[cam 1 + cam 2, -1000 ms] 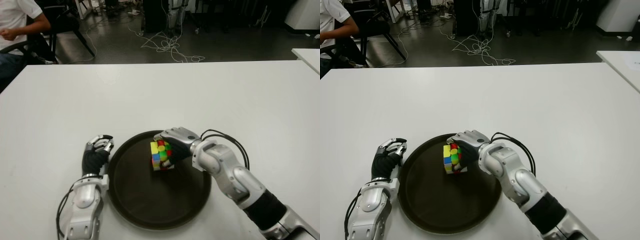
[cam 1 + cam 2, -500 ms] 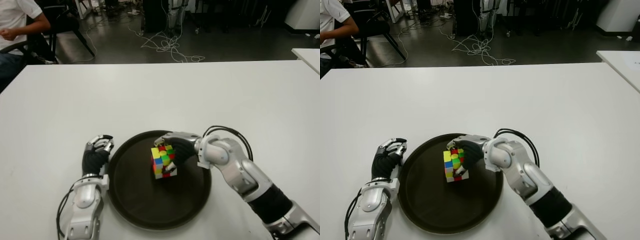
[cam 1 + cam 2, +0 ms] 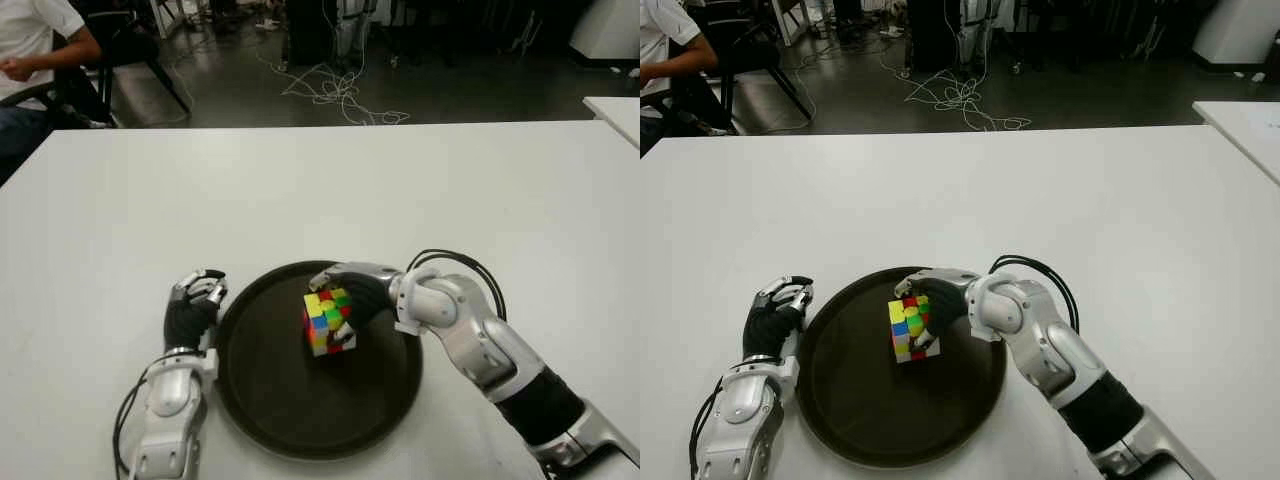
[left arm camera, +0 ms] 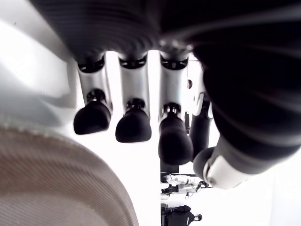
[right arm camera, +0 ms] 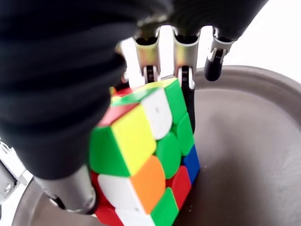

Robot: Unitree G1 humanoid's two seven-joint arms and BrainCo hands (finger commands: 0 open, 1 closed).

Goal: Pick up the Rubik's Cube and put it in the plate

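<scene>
A: From the head camera, where does the Rubik's Cube (image 3: 327, 321) sit?

B: Inside the plate (image 3: 270, 415), a little toward its far right part, tilted on an edge or corner rather than flat. The right hand (image 3: 352, 295) wraps it from the far right side, with a thumb tip low on the near face. Whether the bottom of the cube touches the plate floor I cannot tell for sure, though it looks very close.

A: And the other hand?

B: The left hand (image 3: 775, 312) shows just beside the plate's left rim on the white table (image 3: 1120, 220), not involved.

A: The left wrist camera?

B: The left hand's fingers (image 4: 133, 127) are loosely curled around nothing, with open space under the pads.

A: The right wrist camera?

B: The cube fills it, gripped: fingers (image 5: 184, 70) behind the far face, the thumb (image 5: 70, 195) against the lower near side, dark plate all around beneath.

A: So how should the release go?

B: In my judgement, the hand should settle the cube until a flat face meets the plate, then spread thumb and fingers evenly. If it lets go while the cube is tilted, it will likely tumble. Then the hand should lift straight off so no fingertip drags it.
</scene>
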